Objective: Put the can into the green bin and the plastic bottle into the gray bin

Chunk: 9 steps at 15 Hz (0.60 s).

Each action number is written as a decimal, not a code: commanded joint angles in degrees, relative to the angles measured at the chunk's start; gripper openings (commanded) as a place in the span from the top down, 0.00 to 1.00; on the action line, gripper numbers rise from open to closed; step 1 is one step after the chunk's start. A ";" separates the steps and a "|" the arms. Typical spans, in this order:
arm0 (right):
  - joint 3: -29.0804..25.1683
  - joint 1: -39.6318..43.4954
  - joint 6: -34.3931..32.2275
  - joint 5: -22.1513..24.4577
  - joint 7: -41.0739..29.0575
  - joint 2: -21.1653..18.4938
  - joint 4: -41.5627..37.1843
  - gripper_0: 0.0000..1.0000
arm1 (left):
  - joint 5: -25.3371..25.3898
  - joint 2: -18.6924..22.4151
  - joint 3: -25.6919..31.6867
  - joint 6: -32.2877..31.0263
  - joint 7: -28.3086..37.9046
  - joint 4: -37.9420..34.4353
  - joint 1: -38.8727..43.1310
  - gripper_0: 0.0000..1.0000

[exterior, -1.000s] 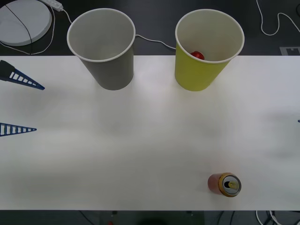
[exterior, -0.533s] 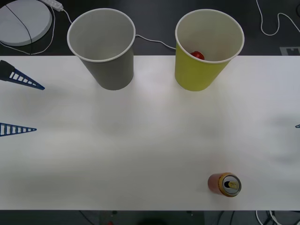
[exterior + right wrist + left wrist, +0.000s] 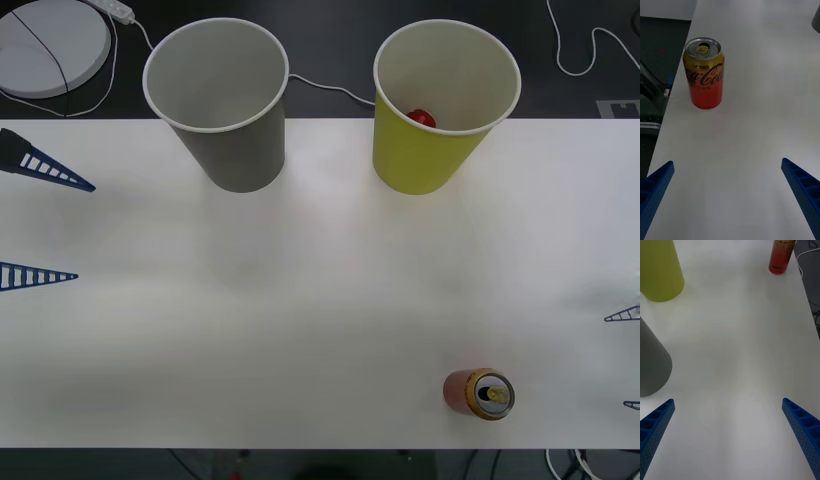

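Note:
The can (image 3: 478,393), red with a gold top, stands upright near the table's front edge on the right; it also shows as can (image 3: 704,73) and can (image 3: 781,257). My right gripper (image 3: 628,360) is open at the right edge, level with the can and a stretch to its right, with nothing between its fingers (image 3: 803,187). The green bin (image 3: 445,105) and gray bin (image 3: 215,100) stand upright at the back. A small red thing (image 3: 421,117) lies inside the green bin; I cannot tell what it is. The plastic bottle is out of view. My left gripper (image 3: 40,222) waits open at the left edge.
The white table (image 3: 320,280) is bare between the bins and the can. A white round disc (image 3: 45,45) and cables (image 3: 330,88) lie on the dark floor behind the table. The can stands close to the table's front edge (image 3: 672,108).
My right gripper has come in from the right edge and toward the table's front, now level with the can. The can, both bins and the left gripper have not moved.

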 commanded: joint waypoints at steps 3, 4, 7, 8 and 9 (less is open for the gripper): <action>14.11 -2.98 0.00 -9.75 7.05 0.27 7.50 0.00 | 0.00 0.00 0.00 0.00 0.00 0.00 0.00 0.00; 16.66 -3.51 0.00 -11.86 7.40 0.89 8.65 0.00 | 0.00 0.00 0.00 0.00 0.00 0.00 0.00 0.00; 20.17 -3.77 0.00 -15.99 7.84 3.00 9.70 0.00 | 0.00 0.00 0.00 0.00 0.00 0.00 0.00 0.00; 20.26 -3.77 0.00 -16.26 7.84 3.88 10.05 0.00 | 0.00 0.00 0.00 0.00 0.00 0.00 0.00 0.00; 20.26 -3.77 0.00 -16.70 7.84 4.84 10.40 0.00 | 0.00 0.00 0.00 0.00 0.00 0.00 0.00 0.00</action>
